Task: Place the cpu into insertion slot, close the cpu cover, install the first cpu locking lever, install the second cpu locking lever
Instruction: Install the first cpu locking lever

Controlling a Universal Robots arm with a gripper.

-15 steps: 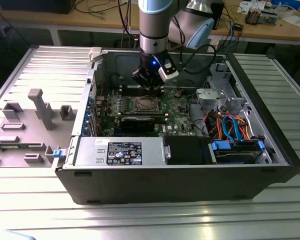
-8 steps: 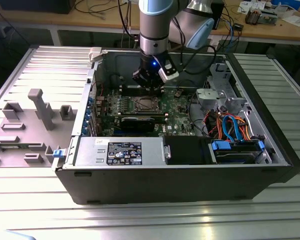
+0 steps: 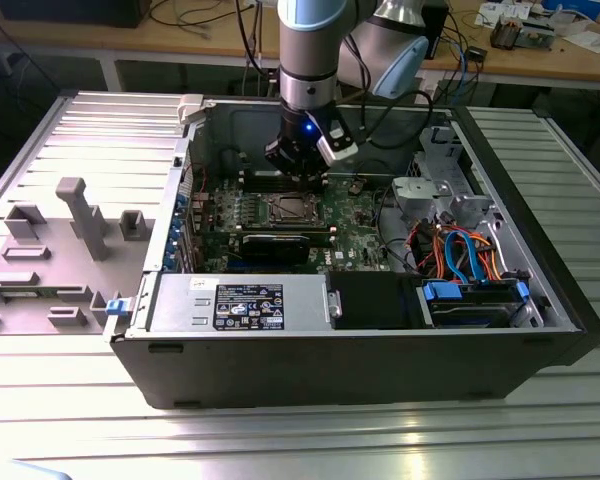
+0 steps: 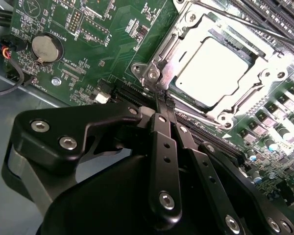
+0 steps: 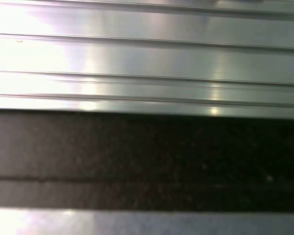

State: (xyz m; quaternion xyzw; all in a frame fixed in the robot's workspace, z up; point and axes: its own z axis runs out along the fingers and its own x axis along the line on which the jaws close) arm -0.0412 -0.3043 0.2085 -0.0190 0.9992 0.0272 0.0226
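Observation:
The cpu (image 4: 218, 71) lies flat in the insertion slot (image 3: 292, 209) on the green motherboard (image 4: 112, 29), its pale metal top glaring under the light. The silvery cpu cover (image 4: 198, 27) is folded down around the chip like a frame. A thin locking lever (image 4: 255, 25) runs along the socket's far side. In the second wrist view my gripper (image 4: 164, 100) is shut, its black fingertips pressed together at the socket's corner bracket (image 4: 152, 73). In the exterior view the gripper (image 3: 298, 172) hangs just over the back edge of the socket inside the open computer case.
A coin battery (image 4: 46, 47) and black memory slots (image 4: 279, 14) flank the socket. The case also holds a power supply (image 3: 240, 303) and a drive cage with blue and orange cables (image 3: 470, 260). Grey fixtures (image 3: 85, 215) stand on the table at the exterior view's left.

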